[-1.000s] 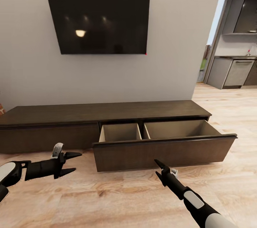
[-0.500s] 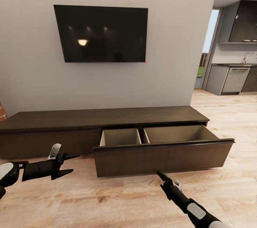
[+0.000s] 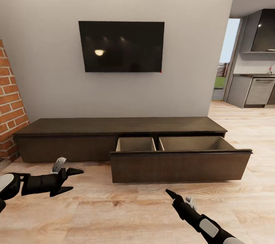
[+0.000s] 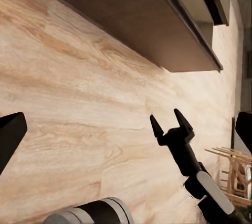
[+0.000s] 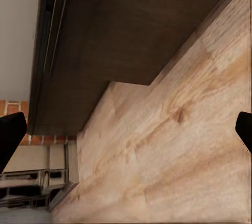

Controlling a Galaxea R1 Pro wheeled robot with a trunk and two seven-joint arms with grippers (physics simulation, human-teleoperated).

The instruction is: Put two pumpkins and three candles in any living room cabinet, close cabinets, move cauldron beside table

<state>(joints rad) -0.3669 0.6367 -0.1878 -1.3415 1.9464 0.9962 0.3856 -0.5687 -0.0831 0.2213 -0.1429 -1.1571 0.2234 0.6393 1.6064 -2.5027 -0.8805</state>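
Note:
The cabinet (image 3: 114, 125) is a long, low dark-brown unit against the grey wall. Its right drawer (image 3: 179, 166) is pulled out over the floor, and both of its compartments look empty. My left gripper (image 3: 75, 179) hovers low over the wooden floor, left of the drawer front, open with nothing in it. My right gripper (image 3: 168, 192) is near the floor in front of the drawer; in the left wrist view the right gripper (image 4: 165, 115) has its two fingers spread, open and empty. The pumpkins, candles, cauldron and table are out of view.
A black TV (image 3: 121, 47) hangs on the wall above the cabinet. A brick wall (image 3: 11, 99) stands at the left end. At the right, a doorway leads to grey kitchen units (image 3: 259, 91). Light wooden floor (image 3: 126, 213) spreads in front of me.
The whole view has pulled back and swung left, bringing the brick wall in; that is the camera moving. The drawer stays open. Both grippers sit slightly lower in the picture.

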